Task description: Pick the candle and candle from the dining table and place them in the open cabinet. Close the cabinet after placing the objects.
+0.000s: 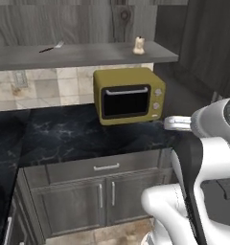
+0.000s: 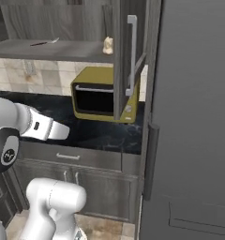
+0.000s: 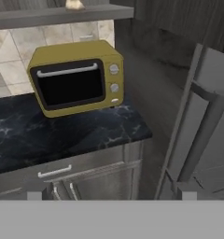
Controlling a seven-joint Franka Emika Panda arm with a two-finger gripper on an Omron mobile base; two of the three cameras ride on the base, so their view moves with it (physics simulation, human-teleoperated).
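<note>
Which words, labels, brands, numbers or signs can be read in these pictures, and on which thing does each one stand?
No text can be read.
Yellow box-shaped microwave: two round knobs and a small oblong button beside its dark window, no markings readable.
White robot arm: small dark marks on its forearm and a round emblem on its dark joint, too small and blurred to read.
Small cream-beige lumpy candle: no label visible.

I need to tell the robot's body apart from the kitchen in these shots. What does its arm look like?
The arm is glossy white, built of rounded tubular links with dark grey joint sections and round end caps. One cap in the right base view carries a small white mark. No cables show.
</note>
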